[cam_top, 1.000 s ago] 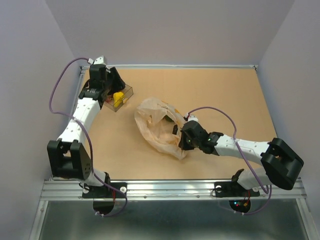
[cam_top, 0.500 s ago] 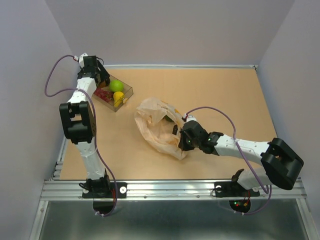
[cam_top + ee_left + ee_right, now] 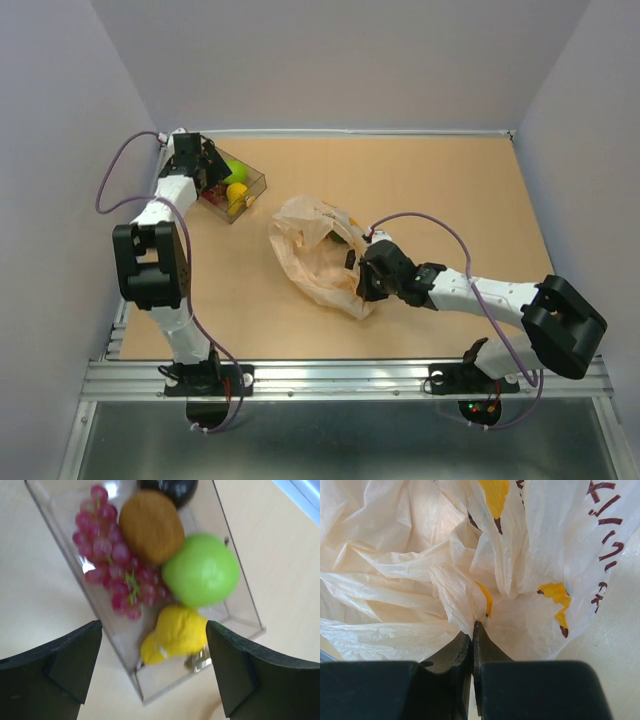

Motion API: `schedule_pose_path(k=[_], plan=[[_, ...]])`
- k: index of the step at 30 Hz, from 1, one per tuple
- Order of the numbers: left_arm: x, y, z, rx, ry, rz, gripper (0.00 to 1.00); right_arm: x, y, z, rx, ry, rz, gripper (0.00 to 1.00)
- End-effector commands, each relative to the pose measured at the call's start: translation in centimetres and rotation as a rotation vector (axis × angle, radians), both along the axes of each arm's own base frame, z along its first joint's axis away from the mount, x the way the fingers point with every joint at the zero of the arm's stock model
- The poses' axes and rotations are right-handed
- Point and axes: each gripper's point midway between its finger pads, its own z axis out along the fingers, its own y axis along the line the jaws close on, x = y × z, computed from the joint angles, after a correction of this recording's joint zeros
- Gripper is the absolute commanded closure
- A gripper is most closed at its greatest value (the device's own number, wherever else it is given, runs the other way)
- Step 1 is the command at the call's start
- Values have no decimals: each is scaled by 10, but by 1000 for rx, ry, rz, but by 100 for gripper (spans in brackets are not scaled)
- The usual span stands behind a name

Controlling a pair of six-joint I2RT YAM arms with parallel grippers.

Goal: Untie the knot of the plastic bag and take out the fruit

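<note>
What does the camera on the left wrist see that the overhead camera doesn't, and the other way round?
Only the left wrist view makes out a brown oval fruit and a dark round piece in the clear tray, seen between the fingers of the open left gripper. Only the overhead view shows the plastic bag and the right gripper against it. Both show the tray, its green round fruit and its yellow fruit.

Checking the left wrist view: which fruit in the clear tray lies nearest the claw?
The yellow fruit, at the tray's near corner; the green apple, brown fruit and grapes sit farther back.
</note>
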Motion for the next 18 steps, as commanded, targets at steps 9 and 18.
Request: schedule_pose_path(k=[9, 18], plan=[[-170, -199, 73, -85, -209, -513, 12, 14, 7, 25, 42, -65, -40, 82], [-245, -278, 66, -178, -217, -692, 19, 34, -4, 74, 43, -176, -137, 35]])
